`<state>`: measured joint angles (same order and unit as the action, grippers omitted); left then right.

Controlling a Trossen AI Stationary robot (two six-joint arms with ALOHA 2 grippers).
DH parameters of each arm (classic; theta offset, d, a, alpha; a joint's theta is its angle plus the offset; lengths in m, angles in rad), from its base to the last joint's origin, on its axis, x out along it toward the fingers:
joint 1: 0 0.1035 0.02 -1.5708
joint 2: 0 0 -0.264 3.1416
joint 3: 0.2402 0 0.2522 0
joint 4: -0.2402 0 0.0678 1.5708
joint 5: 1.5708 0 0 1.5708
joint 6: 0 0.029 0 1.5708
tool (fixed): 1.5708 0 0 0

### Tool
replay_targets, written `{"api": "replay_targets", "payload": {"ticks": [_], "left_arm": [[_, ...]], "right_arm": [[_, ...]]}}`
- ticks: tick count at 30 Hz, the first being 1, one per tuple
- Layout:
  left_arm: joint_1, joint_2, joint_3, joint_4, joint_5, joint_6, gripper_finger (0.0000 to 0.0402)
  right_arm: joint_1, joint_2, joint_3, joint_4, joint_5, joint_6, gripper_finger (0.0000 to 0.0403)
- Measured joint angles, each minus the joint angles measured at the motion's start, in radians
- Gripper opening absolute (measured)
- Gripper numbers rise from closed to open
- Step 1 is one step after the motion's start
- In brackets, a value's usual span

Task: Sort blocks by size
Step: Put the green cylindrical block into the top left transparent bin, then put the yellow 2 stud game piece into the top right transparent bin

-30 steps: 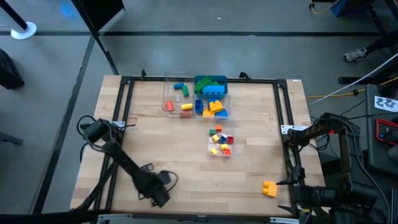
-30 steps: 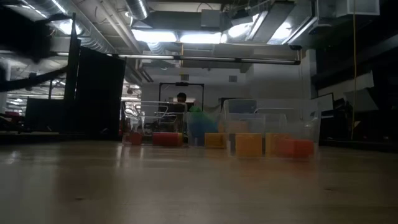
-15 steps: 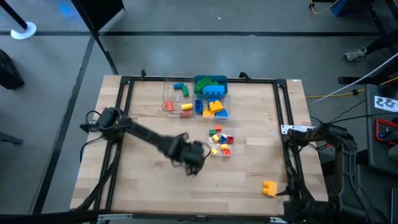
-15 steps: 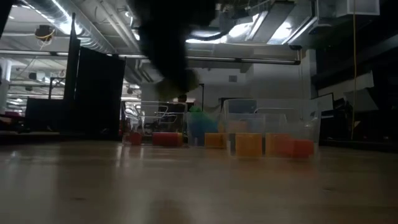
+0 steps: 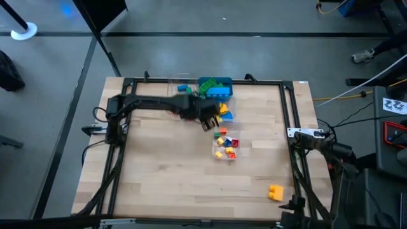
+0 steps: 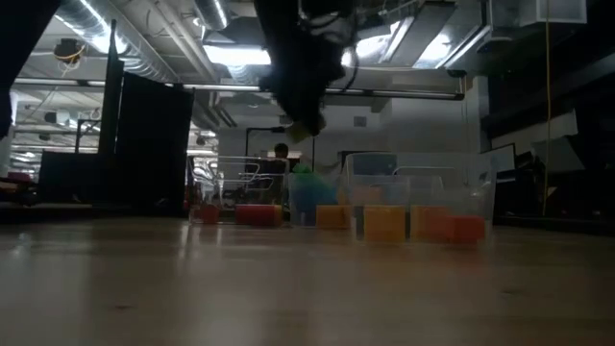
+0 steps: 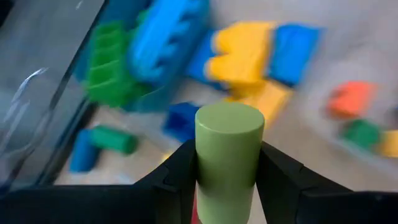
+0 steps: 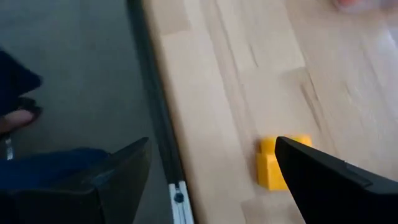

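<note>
The left gripper [image 5: 208, 121] hangs above the tubs near the bench's [image 5: 165, 184] far edge, its fingers [image 7: 177, 171] pinching a pale green cylinder block [image 7: 227, 155]. Under it, a clear tub [image 5: 227, 116] holds blue and yellow blocks [image 7: 249, 53], with the teal tray [image 5: 215, 83] behind. The right gripper [image 8: 211, 180] comes down, fingers spread, over the near edge by the near right corner, close to a lone yellow block [image 5: 275, 192].
</note>
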<state>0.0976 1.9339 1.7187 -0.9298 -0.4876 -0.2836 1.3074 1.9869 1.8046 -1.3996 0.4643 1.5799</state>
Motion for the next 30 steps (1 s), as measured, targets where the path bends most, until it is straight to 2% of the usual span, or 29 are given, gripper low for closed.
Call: {"api": "replay_targets", "payload": {"ticks": [4, 8, 13, 20, 26, 30], "left_arm": [[0.098, 0.000, 0.000, -0.087, -0.001, -0.029, 0.0118], [0.175, 0.000, -0.001, -0.186, -0.018, -0.083, 0.0120], [0.232, -0.001, -0.031, -0.195, -0.018, -0.153, 0.0133], [0.257, -0.002, -0.073, -0.184, -0.018, -0.253, 0.0178], [0.258, -0.001, -0.094, -0.186, -0.013, -0.240, 0.0201], [0.245, -0.001, -0.094, -0.186, -0.010, -0.236, 0.0199]], "right_arm": [[-0.021, 0.047, 0.000, -0.064, -0.138, 0.085, 0.0342], [-0.043, 0.079, 0.000, -0.105, -0.242, 0.090, 0.0342], [-0.070, 0.082, 0.000, -0.121, -0.252, 0.038, 0.0342], [-0.100, 0.082, 0.000, -0.149, -0.274, -0.055, 0.0342], [-0.099, 0.080, -0.015, -0.172, -0.292, -0.133, 0.0342], [-0.098, 0.079, -0.098, -0.172, -0.315, -0.197, 0.0342]]}}
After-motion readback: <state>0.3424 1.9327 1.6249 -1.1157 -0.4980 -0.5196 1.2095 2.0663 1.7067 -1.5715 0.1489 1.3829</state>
